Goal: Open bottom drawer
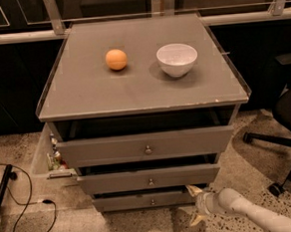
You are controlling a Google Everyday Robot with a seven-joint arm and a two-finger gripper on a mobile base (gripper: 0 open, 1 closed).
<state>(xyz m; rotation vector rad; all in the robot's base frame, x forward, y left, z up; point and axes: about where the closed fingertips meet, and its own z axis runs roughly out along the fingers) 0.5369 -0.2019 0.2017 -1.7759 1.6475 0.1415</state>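
Observation:
The bottom drawer (141, 201) is the narrowest grey front at the foot of the grey cabinet, with a small round metal knob (152, 202) at its centre. It stands slightly pulled out, with a dark gap above it. My gripper (195, 205) is at the drawer's right end, low near the floor. Its two pale fingers are spread, the upper fingertip (192, 189) touching or just off the drawer's right corner, the lower one (195, 220) toward the floor. It holds nothing. My white arm (252, 211) comes in from the lower right.
The middle drawer (149, 179) and the wide top drawer (146, 146) are also partly out. An orange (116, 59) and a white bowl (177, 59) sit on the cabinet top (133, 89). An office chair (286, 128) stands right. A cable (27, 206) lies left on the floor.

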